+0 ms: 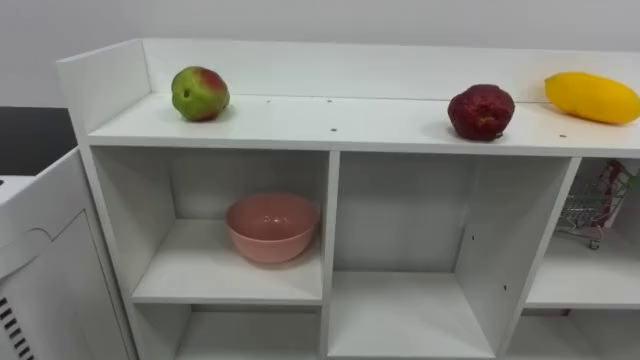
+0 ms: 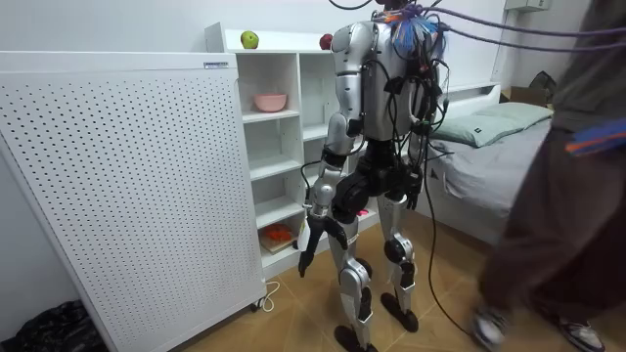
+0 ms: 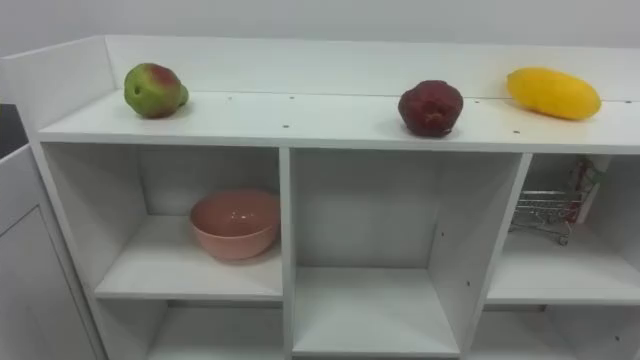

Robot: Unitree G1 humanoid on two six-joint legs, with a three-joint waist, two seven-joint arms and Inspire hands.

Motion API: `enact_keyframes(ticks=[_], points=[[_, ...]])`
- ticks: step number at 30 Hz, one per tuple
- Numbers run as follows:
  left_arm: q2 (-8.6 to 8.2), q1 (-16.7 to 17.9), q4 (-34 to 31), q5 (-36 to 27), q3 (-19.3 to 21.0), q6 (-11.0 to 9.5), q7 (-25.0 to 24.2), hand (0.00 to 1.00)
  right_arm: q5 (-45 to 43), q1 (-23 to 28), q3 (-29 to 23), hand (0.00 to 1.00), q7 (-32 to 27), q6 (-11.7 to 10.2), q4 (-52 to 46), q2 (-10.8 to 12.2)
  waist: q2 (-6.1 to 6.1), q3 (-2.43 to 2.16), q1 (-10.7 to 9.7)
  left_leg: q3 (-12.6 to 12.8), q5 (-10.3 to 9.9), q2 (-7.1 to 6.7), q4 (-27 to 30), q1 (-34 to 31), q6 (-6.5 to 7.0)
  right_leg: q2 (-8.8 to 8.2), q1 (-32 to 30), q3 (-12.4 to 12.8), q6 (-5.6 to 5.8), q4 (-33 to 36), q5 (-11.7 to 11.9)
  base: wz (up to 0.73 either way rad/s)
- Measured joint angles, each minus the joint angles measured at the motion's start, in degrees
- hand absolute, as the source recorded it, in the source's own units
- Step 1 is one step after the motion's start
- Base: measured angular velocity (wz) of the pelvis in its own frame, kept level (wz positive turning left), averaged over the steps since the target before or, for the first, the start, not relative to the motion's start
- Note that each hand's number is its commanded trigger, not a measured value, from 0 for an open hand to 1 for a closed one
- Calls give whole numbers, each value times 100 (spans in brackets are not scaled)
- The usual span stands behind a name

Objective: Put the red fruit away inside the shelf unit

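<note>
Facing the white closet (image 1: 330,215) squarely, start from rest: left hand (image 2: 317,217) hanging low beside the thigh in the room view, fingers slack and nearly straight, holding nothing. Judging from all the fruit lying up top, treat the first pick as the step in hand. Find the three fruits on the top board (image 1: 340,125): green-red apple (image 1: 200,93) at 10 o'clock, dark red fruit (image 1: 481,111) at 1 o'clock, yellow fruit (image 1: 592,97) at 2 o'clock. Take the apple first with the left hand, as the nearest on that side. Raise the arm well clear of the board's front edge, come down from above, and close around the widest part, not the crown, to stop a roll. Lift straight up before lowering toward the pink bowl (image 1: 272,228) at 7 o'clock, and release only once settled inside.
</note>
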Motion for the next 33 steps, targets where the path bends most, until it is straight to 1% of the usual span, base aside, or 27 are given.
enact_keyframes(ticks=[6, 7, 10, 13, 15, 18, 20, 21, 22, 24, 26, 27, 30, 31, 32, 33], points=[[0, -10, 0, 0, 1, -8, 0, 0, -1, -5, 1, 0, 9, -4, -2, 2, -25, 12, 1, 0, 0, 0, 10, -4, 0, 0, 1, 0, 0, 4, 0, 0], [0, -42, -7, 2, 1, -9, 0, 0, -1, -4, 1, 0, 9, -3, -10, 3, 5, -3, 0, 0, 0, 0, 16, -6, 0, -1, 0, 1, 0, 6, 0, 0], [-2, -55, 0, -2, 1, -11, 7, 0, 4, -14, 1, 0, -3, -4, -25, 4, 20, -14, 11, 7, 0, 0, 22, 5, 0, -2, 2, 12, 0, 14, 0, 0], [-5, -57, -1, -9, 2, -33, 51, 0, 32, -21, -14, 0, -100, -5, -15, 20, 27, -14, 12, 11, 1, 0, 34, 27, 1, -1, 3, 22, -1, 18, 0, 0], [-5, -63, -1, -4, 20, -79, 61, 0, 117, -16, -53, 0, -164, -12, -14, 31, 32, -12, 15, -1, 1, 0, 38, 26, 1, -1, 6, 15, -1, 17, 1, 0], [-18, -66, -25, 4, 71, -179, 106, 0, 538, 6, -159, 0, -307, -11, 36, 49, 59, -3, 8, -19, 1, 1, 38, 9, 1, -1, 30, 0, 0, 16, 1, 1], [-35, -69, -30, 5, 235, -285, 138, 0, 822, 4, -390, 0, -336, -2, 75, 47, 68, 13, 3, -17, 1, 1, 35, 8, 1, -1, 35, 3, 0, 18, 1, 0], [-36, -70, -30, 5, 234, -300, 154, 0, 925, -1, -426, 0, -351, -1, 60, 46, 78, 11, 0, -17, 1, 1, 35, 7, 1, -1, 35, 4, 0, 23, 1, 0], [-36, -77, -30, -11, 236, -345, 170, 0, 1031, -15, -551, 0, -410, -1, 6, 46, 58, 13, -13, -12, 1, 1, 36, 2, 1, -1, 42, 9, 0, 31, 1, 0], [-35, -104, -30, -11, 261, -412, 172, 0, 1239, -23, -779, 0, -517, 12, -221, 39, 70, 13, -14, -9, 2, 0, 40, 9, 2, -5, 43, 8, 0, 41, 1, 0], [-35, -108, -52, -10, 340, -495, 195, 0, 1327, -35, -1022, 0, -736, -4, -733, 39, 87, 20, -20, -2, 2, -2, 37, 13, 3, -6, -1, 18, 0, 47, 0, -5], [-35, -107, -65, -8, 376, -524, 278, 0, 1370, -128, -1146, 0, -874, -80, -968, 34, 79, 21, -44, -2, 2, -3, 37, 13, 2, -5, -3, 15, 1, 37, 0, 0], [-17, -100, -118, -31, 459, -630, 426, 0, 1445, -296, -1422, 0, -1215, -170, -1919, 27, 37, 28, -111, 12, 4, -6, 43, 20, 2, -7, -16, 15, 1, 16, -2, 0], [-1, -98, -117, -76, 457, -669, 470, 0, 1379, -365, -1526, 0, -1329, -243, -2350, 30, 24, 32, -141, 23, 4, -9, 42, 16, 2, -6, -31, 37, 2, 13, -2, -9], [3, -94, -123, -112, 459, -702, 533, 0, 1304, -398, -1544, 0, -1476, -311, -2853, 30, 10, 30, -137, 23, 4, -14, 41, 5, 3, -4, -63, 75, 3, 11, -3, -13], [4, -77, -128, -115, 461, -728, 553, 0, 1258, -396, -1545, 0, -1555, -345, -3124, 29, 2, 33, -138, 22, 4, -16, 41, 4, 3, -3, -72, 95, 3, 9, -3, -17]])
